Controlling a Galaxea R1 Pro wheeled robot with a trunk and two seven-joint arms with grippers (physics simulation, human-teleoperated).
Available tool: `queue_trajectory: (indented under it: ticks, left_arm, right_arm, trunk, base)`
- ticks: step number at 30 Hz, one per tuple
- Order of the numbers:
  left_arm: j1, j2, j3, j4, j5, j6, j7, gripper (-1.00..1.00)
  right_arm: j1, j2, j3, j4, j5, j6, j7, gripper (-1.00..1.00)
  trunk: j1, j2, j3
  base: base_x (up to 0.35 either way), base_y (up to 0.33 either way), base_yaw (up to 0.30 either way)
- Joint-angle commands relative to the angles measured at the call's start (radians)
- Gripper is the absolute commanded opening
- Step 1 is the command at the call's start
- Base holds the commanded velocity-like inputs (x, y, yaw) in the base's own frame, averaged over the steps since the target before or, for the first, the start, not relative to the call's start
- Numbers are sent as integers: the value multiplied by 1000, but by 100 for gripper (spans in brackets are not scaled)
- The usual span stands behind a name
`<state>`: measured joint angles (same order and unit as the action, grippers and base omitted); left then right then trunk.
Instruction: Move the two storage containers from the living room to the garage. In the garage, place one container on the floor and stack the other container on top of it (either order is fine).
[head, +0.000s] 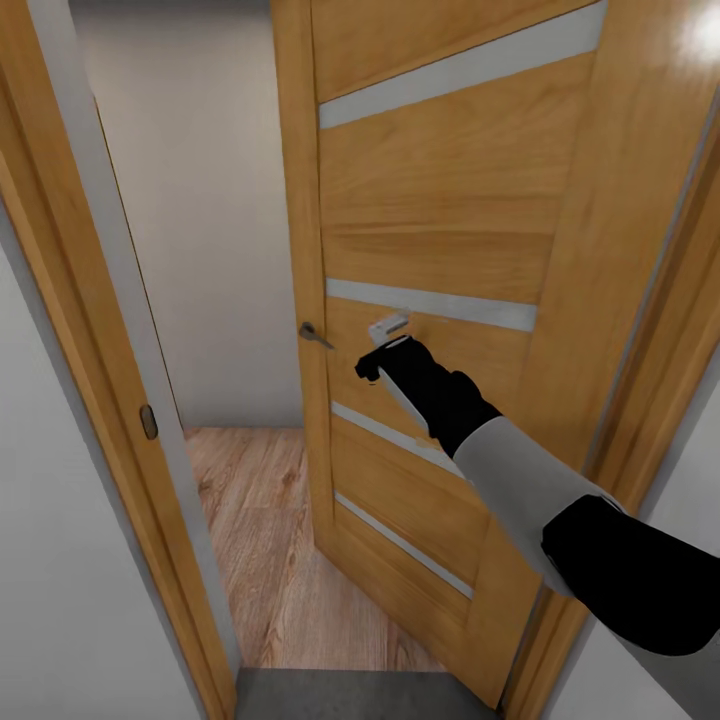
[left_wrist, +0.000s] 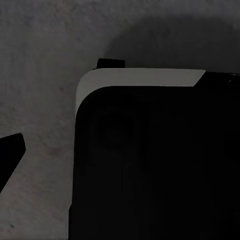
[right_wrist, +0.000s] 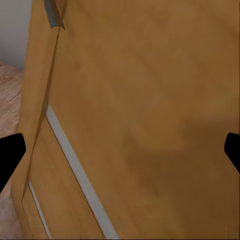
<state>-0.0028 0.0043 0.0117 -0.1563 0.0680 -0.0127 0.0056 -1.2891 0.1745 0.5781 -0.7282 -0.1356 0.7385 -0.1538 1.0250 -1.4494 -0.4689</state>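
While the wooden door (head: 450, 260) stands ajar, we see the right end effector (head: 388, 345) against its face, near the lever handle (head: 315, 335), fingers spread wide and empty. Beyond lies light plank floor (head: 270, 520); we cannot tell the left end effector's state.
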Motion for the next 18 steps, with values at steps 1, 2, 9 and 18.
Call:
queue_trajectory:
  ticks: [1, 2, 9, 18]
  left_arm:
    - [0, 0, 1, 0, 7, -2, 1, 100]
    - [0, 0, 1, 0, 7, -1, 1, 100]
    - [0, 0, 1, 0, 7, -2, 1, 100]
    - [0, 0, 1, 0, 7, -1, 1, 100]
  right_arm:
    - [5, 0, 4, -1, -10, 9, -9, 100]
    - [10, 0, 4, -2, -10, 14, -9, 100]
    - [14, 0, 5, -3, -9, 53, -10, 100]
    - [14, 0, 5, -3, -9, 64, -10, 100]
  trunk:
    - [0, -1, -1]
    - [0, -1, -1]
    - [0, -1, -1]
    - [0, -1, -1]
  base:
    - [0, 0, 0]
    - [0, 0, 0]
    - [0, 0, 0]
    - [3, 0, 0]
